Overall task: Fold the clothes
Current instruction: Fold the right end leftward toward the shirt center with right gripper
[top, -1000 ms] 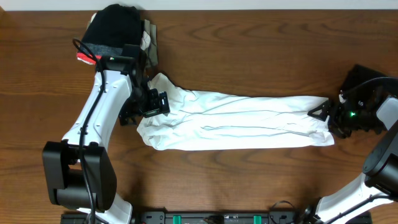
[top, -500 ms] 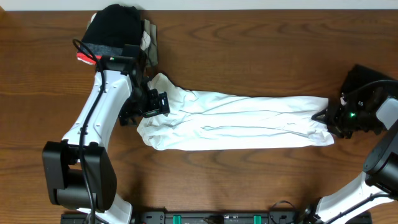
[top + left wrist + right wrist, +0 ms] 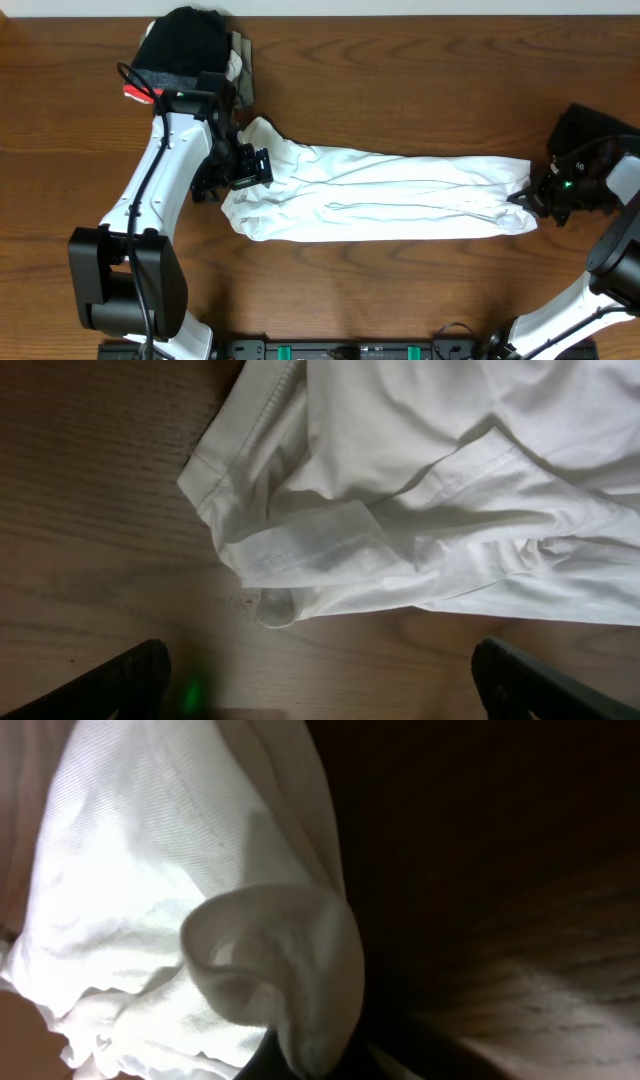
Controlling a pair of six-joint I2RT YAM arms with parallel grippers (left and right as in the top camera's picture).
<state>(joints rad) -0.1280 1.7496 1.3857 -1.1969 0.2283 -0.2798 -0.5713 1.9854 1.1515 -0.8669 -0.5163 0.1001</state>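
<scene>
- white shirt (image 3: 380,195) stretched across tabletop (image 3: 400,90)
- right jaws clenched on its 3 o'clock end
- left jaws released, over its 9 o'clock end
- black garment (image 3: 183,45) at 11 o'clock

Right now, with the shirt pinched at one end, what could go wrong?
1. The right jaws pinch only a small bunched fold of the shirt; it may slip out when lifted.
2. The left jaws stand open above the crumpled end, holding nothing, so a pull could drag the whole shirt.
3. The black garment close to the left arm might get nudged.
</scene>
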